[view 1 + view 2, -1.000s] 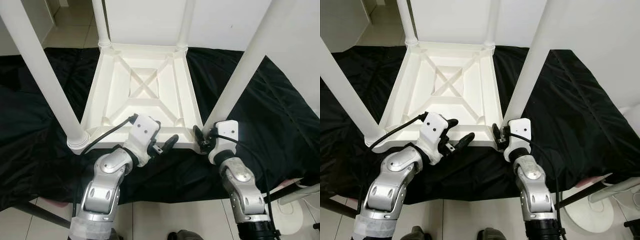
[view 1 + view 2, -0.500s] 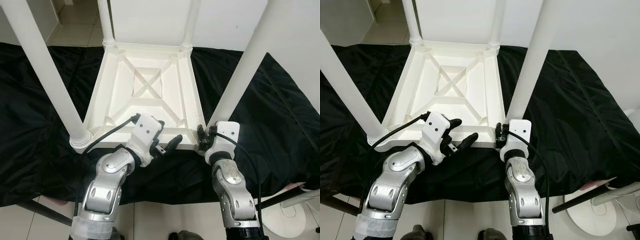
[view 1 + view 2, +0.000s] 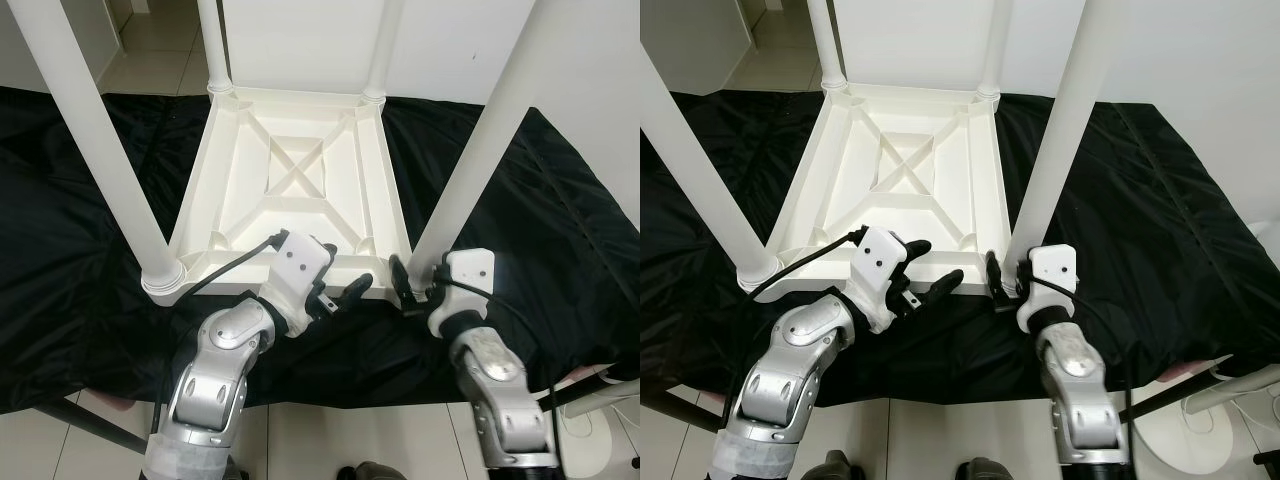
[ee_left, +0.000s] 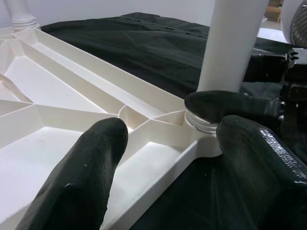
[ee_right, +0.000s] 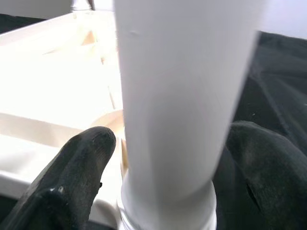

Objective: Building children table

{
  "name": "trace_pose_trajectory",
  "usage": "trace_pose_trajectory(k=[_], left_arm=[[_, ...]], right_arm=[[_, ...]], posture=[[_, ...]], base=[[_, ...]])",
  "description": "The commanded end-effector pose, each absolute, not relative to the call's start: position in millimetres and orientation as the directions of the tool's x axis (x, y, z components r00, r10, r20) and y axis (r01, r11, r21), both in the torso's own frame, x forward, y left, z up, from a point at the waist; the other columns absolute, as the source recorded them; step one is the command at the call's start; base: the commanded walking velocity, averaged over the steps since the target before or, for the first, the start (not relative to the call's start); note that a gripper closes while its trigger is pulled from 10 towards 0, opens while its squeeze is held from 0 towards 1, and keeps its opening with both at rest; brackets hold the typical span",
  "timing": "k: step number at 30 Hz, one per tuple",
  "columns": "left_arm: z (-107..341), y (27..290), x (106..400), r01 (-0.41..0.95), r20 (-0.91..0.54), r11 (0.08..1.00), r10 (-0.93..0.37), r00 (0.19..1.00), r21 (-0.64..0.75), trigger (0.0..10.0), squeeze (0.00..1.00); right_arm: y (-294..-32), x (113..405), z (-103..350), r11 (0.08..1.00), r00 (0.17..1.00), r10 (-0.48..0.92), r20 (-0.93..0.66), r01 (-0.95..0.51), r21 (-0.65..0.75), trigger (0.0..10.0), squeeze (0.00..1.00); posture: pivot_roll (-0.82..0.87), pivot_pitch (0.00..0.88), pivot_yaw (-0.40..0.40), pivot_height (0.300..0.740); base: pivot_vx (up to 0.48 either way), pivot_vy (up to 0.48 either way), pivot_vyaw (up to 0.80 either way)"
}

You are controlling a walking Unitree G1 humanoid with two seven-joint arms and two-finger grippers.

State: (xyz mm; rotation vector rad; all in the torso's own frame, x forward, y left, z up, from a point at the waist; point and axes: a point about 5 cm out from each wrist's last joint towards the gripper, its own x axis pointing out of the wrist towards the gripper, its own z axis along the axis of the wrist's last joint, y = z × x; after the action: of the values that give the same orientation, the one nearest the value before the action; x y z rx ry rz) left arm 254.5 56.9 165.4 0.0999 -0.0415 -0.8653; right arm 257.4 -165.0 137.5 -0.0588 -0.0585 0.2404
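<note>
A white plastic children's table [image 3: 300,180] lies upside down on a black cloth, its four legs pointing up. My left gripper [image 4: 168,158] is open at the table's near rim, one finger over the ribbed underside and one outside the rim. My right gripper [image 3: 408,285] is open at the foot of the near right leg [image 3: 470,180]. In the right wrist view that leg [image 5: 177,96] stands between the two black fingers [image 5: 81,167], just above its threaded collar. The near left leg [image 3: 100,150] rises from its corner socket.
The black cloth [image 3: 80,330] covers the raised work surface around the table. The two far legs [image 3: 212,50] stand before a white wall. Tiled floor [image 3: 150,70] shows at the far left. A white round base [image 3: 600,440] and a dark bar [image 3: 70,415] lie near my feet.
My right forearm has swung outward to the right while its gripper stays at the near right leg's foot. The left gripper has edged slightly along the near rim.
</note>
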Motion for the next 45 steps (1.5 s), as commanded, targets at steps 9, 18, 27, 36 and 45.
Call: trace_pose_trajectory(k=[9,18,27,36,45], left_arm=[[162.6,59.1,256.4,0.726,-0.007,0.679,-0.730,0.684,0.107,10.0,0.00],[164.5,57.8,258.4,0.730,-0.003,0.673,-0.735,0.678,0.118,10.0,0.00],[165.2,57.5,258.1,0.729,0.000,0.675,-0.734,0.679,0.115,10.0,0.00],[165.8,57.3,258.2,0.728,0.004,0.676,-0.733,0.680,0.109,10.0,0.00],[164.7,58.8,258.2,0.727,-0.001,0.678,-0.731,0.683,0.109,10.0,0.00]], right_arm=[[-177.0,268.0,139.2,0.887,0.888,0.458,0.043,-0.453,-0.085,10.0,0.00],[-179.8,288.9,130.7,0.783,0.806,0.589,-0.048,-0.585,-0.212,10.0,0.00],[-186.1,293.8,126.6,0.750,0.777,0.623,-0.090,-0.626,-0.215,0.0,0.00],[-186.7,290.4,123.3,0.766,0.784,0.617,-0.069,-0.618,-0.178,4.2,0.00],[-178.3,287.0,124.5,0.868,0.874,0.485,-0.026,-0.485,-0.112,10.0,0.00]], posture=[[-0.04,0.000,-0.024,0.740],[-0.04,0.000,-0.011,0.740],[-0.03,0.000,-0.014,0.740],[-0.04,0.013,-0.014,0.740],[-0.05,0.024,-0.017,0.740]], base=[[0.000,0.000,0.00],[0.000,0.000,0.00],[0.000,0.000,0.00],[0.000,0.000,0.00],[0.000,0.000,0.00]])
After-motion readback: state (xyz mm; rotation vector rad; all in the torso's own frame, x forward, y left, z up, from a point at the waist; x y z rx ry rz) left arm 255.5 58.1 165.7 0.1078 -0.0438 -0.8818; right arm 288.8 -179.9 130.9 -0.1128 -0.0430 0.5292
